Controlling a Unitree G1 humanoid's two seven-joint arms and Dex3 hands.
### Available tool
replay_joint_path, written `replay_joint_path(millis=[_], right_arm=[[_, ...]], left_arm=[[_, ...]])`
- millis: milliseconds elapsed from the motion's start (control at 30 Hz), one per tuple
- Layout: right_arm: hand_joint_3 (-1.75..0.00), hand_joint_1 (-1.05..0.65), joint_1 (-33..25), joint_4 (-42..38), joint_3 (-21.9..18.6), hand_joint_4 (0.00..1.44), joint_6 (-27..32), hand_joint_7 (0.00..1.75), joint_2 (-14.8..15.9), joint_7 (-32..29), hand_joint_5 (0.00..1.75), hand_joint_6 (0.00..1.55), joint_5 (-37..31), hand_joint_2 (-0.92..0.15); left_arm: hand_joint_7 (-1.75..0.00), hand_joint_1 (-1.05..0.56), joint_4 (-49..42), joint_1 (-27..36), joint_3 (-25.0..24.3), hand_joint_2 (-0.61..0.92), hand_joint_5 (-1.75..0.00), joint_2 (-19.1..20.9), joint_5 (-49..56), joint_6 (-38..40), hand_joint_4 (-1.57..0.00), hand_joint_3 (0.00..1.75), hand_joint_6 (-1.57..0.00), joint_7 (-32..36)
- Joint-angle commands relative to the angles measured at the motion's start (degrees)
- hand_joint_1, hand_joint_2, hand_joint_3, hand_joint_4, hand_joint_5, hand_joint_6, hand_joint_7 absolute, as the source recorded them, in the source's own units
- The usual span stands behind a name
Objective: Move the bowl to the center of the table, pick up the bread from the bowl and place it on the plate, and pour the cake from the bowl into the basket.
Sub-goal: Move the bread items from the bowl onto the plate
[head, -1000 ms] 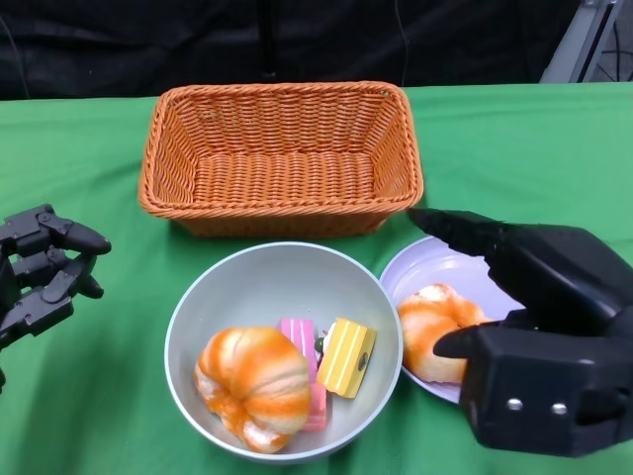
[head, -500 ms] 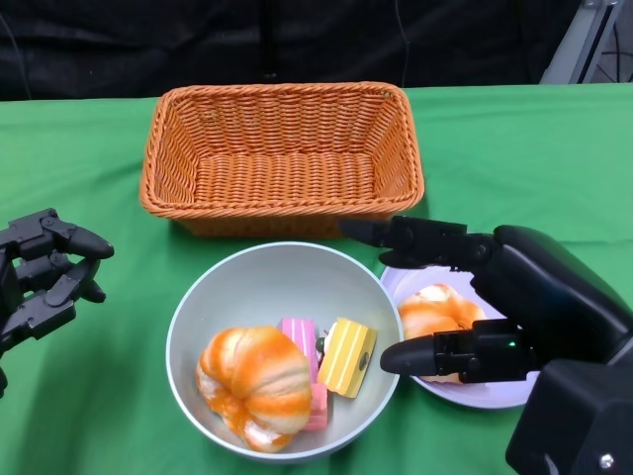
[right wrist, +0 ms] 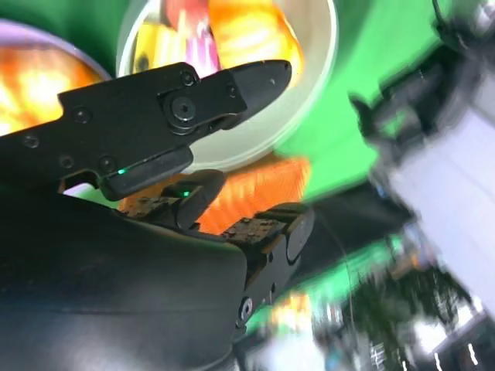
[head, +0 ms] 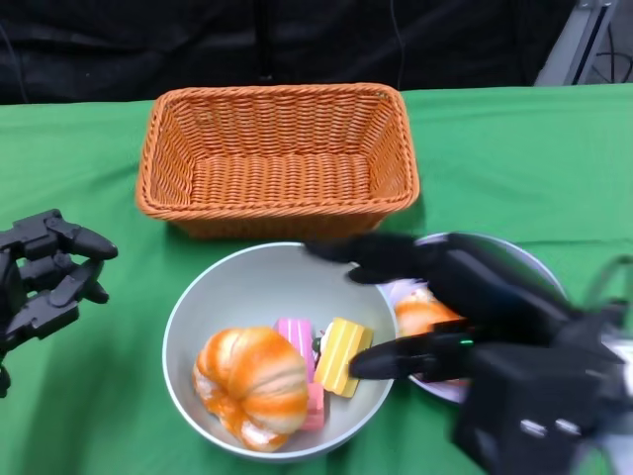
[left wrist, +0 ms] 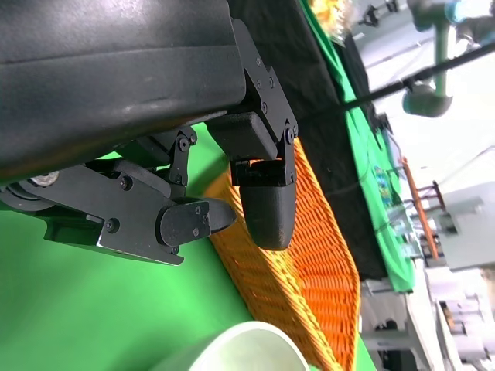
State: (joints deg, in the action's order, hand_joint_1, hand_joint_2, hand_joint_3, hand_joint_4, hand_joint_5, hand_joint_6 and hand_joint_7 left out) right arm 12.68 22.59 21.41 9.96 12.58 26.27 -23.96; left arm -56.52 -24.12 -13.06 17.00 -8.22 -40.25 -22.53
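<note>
We reach our empty, spread right hand [head: 465,317] toward the grey round bowl [head: 203,307] at 9 o'clock; next, grip the orange bread roll [head: 250,384]. Left hand [head: 45,282] idles, holding nothing, fingers closed.

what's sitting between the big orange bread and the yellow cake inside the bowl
A pink cake lies between the bread and the yellow cake in the bowl, seen in the head view.
</note>
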Motion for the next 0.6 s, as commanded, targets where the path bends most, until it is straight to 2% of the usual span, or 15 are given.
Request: replay_joint_path(millis=[33, 200, 333, 600], right_arm=[[-0.02, -0.69, 2.3, -5.2, 1.6, 0.62, -3.2, 0.01, -0.4, -2.2, 0.06, 0.45, -0.9, -0.92], [-0.03, -0.7, 3.4, -9.1, 2.4, 0.59, -5.6, 0.0, -0.7, -3.1, 0.04, 0.44, -1.0, -0.92], [-0.02, -0.72, 4.7, -16.3, 4.3, 0.59, -10.7, 0.0, -1.5, -4.9, 0.03, 0.43, -1.1, -0.92], [-0.03, -0.71, 5.3, -18.9, 5.2, 0.59, -12.8, 0.0, -1.9, -5.1, 0.02, 0.41, -1.1, -0.92]], left_arm=[[-1.09, -0.03, -0.1, -0.2, -0.1, 0.88, -1.49, 0.8, 0.6, -0.7, -0.75, 0.51, -0.8, 1.4], [-1.09, -0.04, -0.2, -0.2, 0.1, 0.89, -1.47, 0.8, 0.9, -0.9, -0.75, 0.5, -0.8, 1.9], [-1.12, -0.03, -0.1, -0.2, 0.1, 0.89, -1.49, 0.8, 1.1, -1.2, -0.75, 0.51, -0.79, 1.7], [-1.12, -0.03, 0.1, -0.1, 0.1, 0.88, -1.5, 0.8, 1.1, -1.1, -0.75, 0.51, -0.79, 1.9]])
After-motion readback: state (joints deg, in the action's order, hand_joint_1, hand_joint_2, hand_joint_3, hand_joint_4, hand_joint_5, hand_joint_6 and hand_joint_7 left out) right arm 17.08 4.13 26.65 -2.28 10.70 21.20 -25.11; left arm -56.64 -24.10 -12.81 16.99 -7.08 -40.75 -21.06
